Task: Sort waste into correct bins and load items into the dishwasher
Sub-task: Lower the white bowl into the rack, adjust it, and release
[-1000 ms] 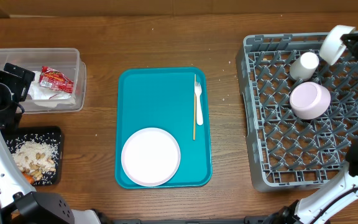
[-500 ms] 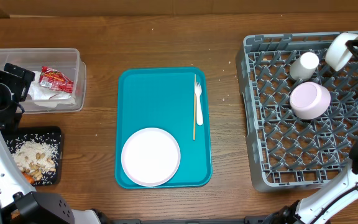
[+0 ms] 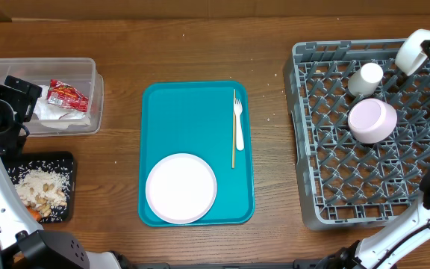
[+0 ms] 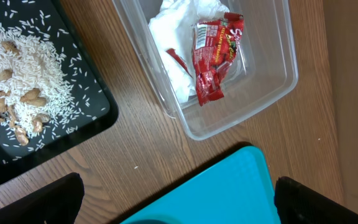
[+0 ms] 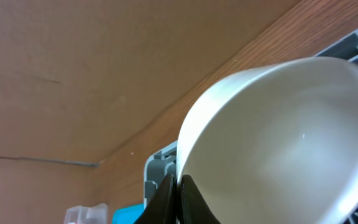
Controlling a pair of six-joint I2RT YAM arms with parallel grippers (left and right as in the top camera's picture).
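While the dish rack holds a cup and bowl, the right claw grips a second bowl by its rim at the rack's far corner — left claw apart.

The bowl in our right gripper is plain glossy white. Near that hand we see the grey latticed rack, a white cup and a pinkish-white second bowl. Under our left gripper lie a red wrapper with white lettering, white napkins, a clear tub, and a black tray speckled with white rice and beige scraps. The table is brown wood grain.
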